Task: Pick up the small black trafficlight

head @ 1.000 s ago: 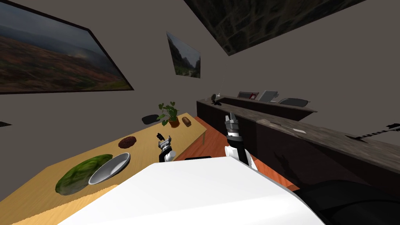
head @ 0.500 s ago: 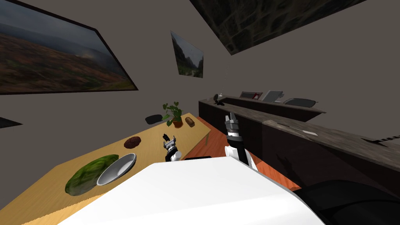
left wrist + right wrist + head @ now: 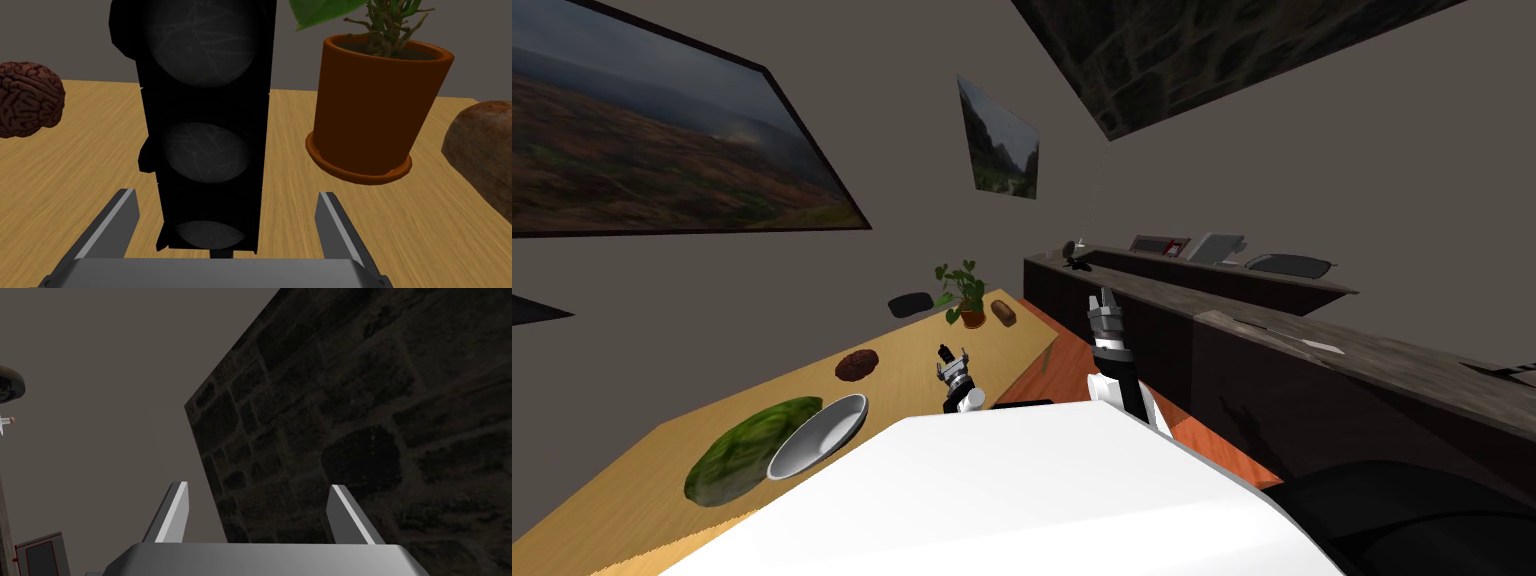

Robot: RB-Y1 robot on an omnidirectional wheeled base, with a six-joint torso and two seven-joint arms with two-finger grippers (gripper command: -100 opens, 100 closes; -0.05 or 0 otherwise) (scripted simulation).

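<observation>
Traffic light (image 3: 205, 125): small, black, three dim round lenses. It stands upright on the table, between the left gripper's fingers, nearer one finger than the other and touching neither.
Left gripper (image 3: 227, 195): fingers spread wide, flanking the light's lower part, low over the table top.
Table (image 3: 60, 170): light wood grain.
Past the gripper: plant pot (image 3: 372, 105), orange-brown with green leaves, just beyond the light on one side. A rough brown lump (image 3: 482, 145) lies beside the pot.
Other side: brain-shaped lump (image 3: 27, 97), dark red, well apart.
Behind the gripper, head view: grey bowl (image 3: 817, 435) touching a green lump (image 3: 750, 450).
Right gripper (image 3: 258, 485): raised off the table's right side, fingers spread.
</observation>
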